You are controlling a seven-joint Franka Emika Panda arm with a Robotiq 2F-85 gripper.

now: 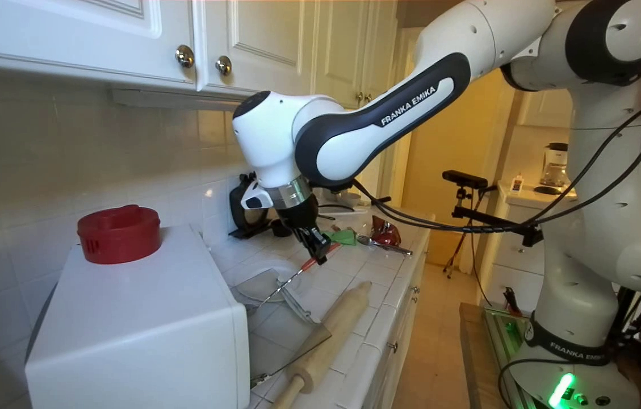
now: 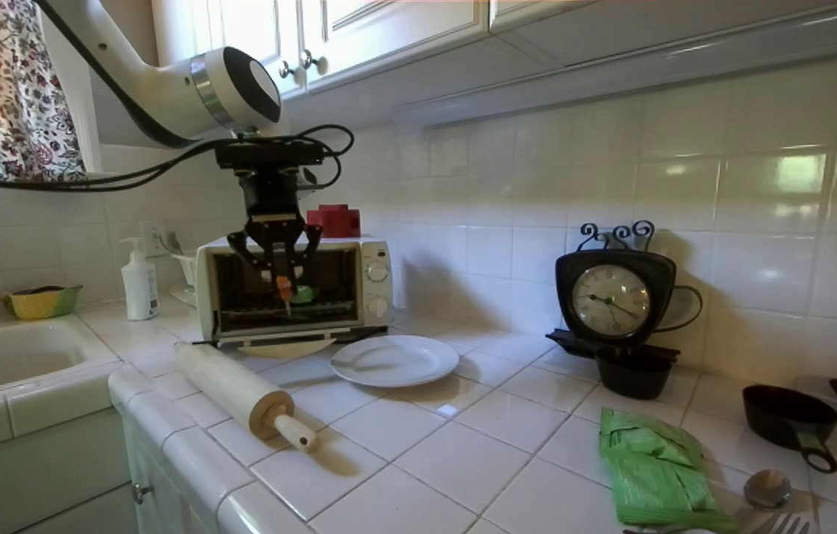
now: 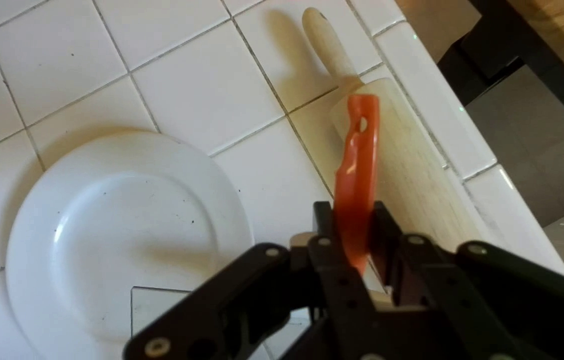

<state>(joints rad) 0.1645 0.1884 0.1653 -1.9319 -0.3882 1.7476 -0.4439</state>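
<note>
My gripper (image 3: 354, 220) is shut on the orange handle (image 3: 356, 170) of a utensil, whose holed end points away in the wrist view. In an exterior view a thin metal shaft (image 1: 280, 288) runs from the handle down toward the toaster oven (image 1: 144, 318); its far tip is hard to make out. Fingers and handle hang above the counter, before the oven's open front (image 2: 285, 293). Below lie a white plate (image 3: 127, 240) and a wooden rolling pin (image 3: 411, 165). A green thing (image 2: 305, 294) shows at the oven opening; whether inside I cannot tell.
The oven's glass door seems lowered, its pane edge (image 1: 320, 341) over the counter. A red container (image 1: 120, 234) tops the oven. Also on the counter are a black clock (image 2: 613, 300), a green packet (image 2: 652, 467) and a small black pan (image 2: 789, 415). Cabinets (image 2: 403, 30) hang overhead.
</note>
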